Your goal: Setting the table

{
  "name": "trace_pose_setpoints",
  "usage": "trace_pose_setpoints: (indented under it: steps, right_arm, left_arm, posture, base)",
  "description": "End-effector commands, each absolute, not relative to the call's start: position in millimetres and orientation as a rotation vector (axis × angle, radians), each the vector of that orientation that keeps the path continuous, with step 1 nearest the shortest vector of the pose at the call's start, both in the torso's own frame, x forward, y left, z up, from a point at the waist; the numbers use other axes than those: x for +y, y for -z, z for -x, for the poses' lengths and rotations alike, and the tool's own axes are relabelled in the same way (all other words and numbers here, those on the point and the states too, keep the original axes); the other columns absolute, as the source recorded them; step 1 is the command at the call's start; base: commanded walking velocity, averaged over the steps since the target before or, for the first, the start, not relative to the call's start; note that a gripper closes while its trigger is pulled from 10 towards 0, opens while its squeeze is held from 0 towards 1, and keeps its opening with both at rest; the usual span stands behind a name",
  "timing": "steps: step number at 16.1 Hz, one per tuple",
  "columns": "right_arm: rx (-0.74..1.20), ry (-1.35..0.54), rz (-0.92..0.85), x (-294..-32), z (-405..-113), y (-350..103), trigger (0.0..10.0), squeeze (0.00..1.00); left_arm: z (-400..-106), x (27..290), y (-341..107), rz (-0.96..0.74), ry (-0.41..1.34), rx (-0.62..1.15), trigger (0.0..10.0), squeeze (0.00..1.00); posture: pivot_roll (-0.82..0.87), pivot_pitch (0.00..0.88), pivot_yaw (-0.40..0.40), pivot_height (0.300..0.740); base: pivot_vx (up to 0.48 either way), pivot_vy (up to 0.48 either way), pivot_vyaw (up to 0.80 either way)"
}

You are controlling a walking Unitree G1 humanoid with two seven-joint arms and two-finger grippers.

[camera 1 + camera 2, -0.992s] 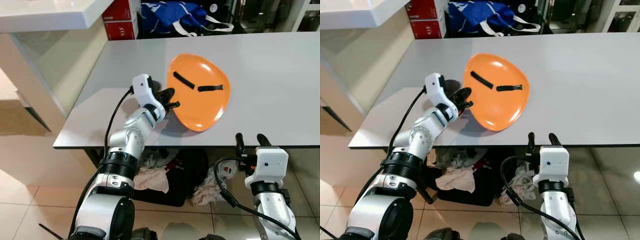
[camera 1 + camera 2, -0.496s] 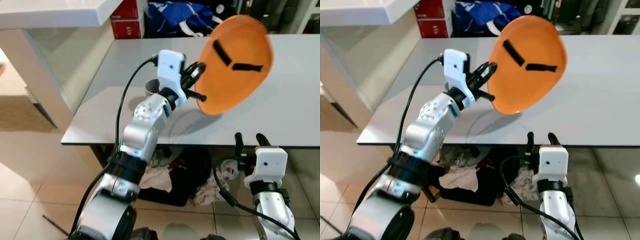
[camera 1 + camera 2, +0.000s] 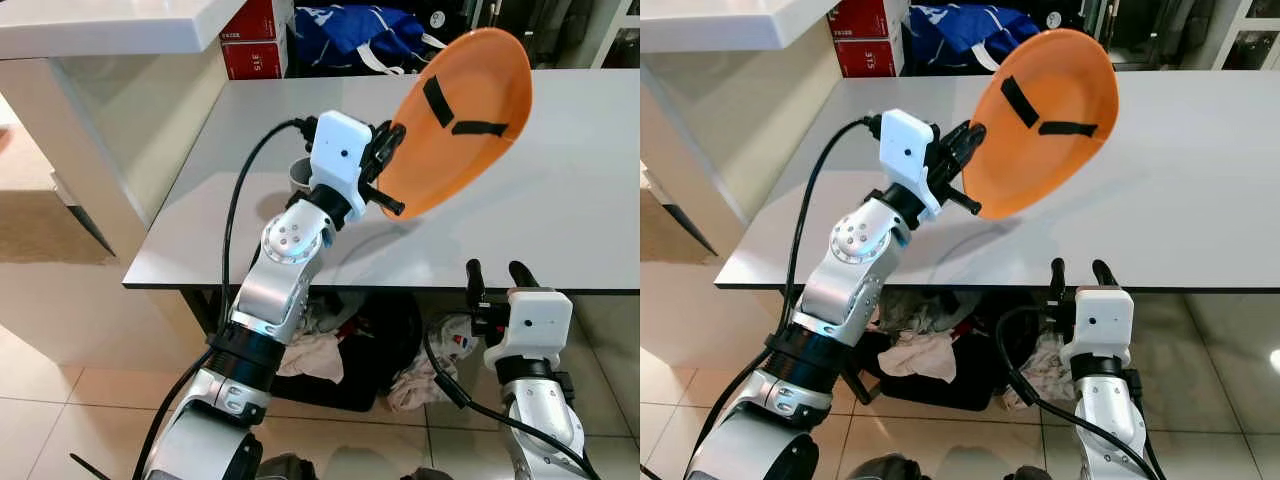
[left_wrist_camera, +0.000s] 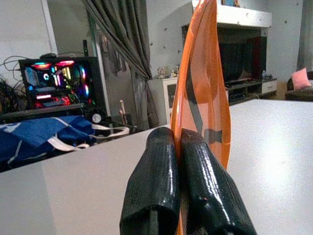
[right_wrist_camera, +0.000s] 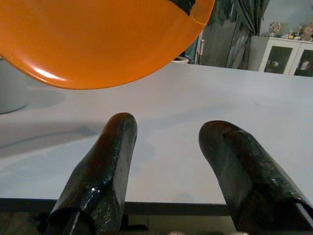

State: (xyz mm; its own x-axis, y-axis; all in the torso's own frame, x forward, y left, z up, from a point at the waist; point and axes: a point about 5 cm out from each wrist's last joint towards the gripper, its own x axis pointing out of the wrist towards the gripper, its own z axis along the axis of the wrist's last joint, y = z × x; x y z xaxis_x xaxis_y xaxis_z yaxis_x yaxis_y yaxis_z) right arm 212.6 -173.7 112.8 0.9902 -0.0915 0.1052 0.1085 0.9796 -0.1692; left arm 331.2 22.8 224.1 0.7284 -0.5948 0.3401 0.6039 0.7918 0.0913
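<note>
The left tool (image 3: 385, 172) is clamped on the rim of an orange plate (image 3: 465, 115), its two black fingers (image 4: 161, 191) pressed together with the thin edge between them. The plate hangs in the air above the grey surface (image 3: 560, 200), tilted steeply so its hollow face, marked with two black strips, turns toward the camera. A white cup (image 3: 300, 176) sits on the surface just behind the left arm. The right tool (image 3: 497, 283) waits low at the near edge of the surface, fingers (image 5: 105, 166) apart and holding nothing.

To do this step well, the plate should probably be levelled before it comes down, since an edge grip may slip. Lowering it flat onto bare surface, away from the cup, then releasing, looks safest.
</note>
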Motion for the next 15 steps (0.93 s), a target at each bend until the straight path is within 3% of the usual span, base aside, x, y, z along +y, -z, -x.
trace_pose_setpoints:
  steps: [1,7,12,15]
  right_arm:
    - [-0.102,0.097,0.169,-172,-214,-113,10.0,0.00]
    - [-0.102,0.097,0.174,-172,-213,-114,10.0,0.00]
    - [-0.098,0.098,0.171,-172,-213,-112,10.0,0.00]
    - [-0.099,0.094,0.172,-172,-213,-112,10.0,0.00]
  left_arm:
    - [-330,22,-234,0.021,0.672,-0.420,0.0,0.00]
    - [-331,21,-230,0.005,0.670,-0.403,0.0,0.00]
    - [-335,27,-222,-0.009,0.639,-0.366,0.0,0.00]
    - [-329,17,-219,-0.009,0.698,-0.359,0.0,0.00]
  posture:
    - [-0.09,0.000,0.102,0.707]
    - [-0.09,0.000,0.101,0.707]
    - [-0.08,0.000,0.101,0.707]
    - [-0.09,0.000,0.103,0.707]
  base:
    - [0.262,-0.398,0.00]
    - [0.270,-0.394,0.00]
    - [0.000,0.000,0.00]
    - [0.000,0.000,0.00]
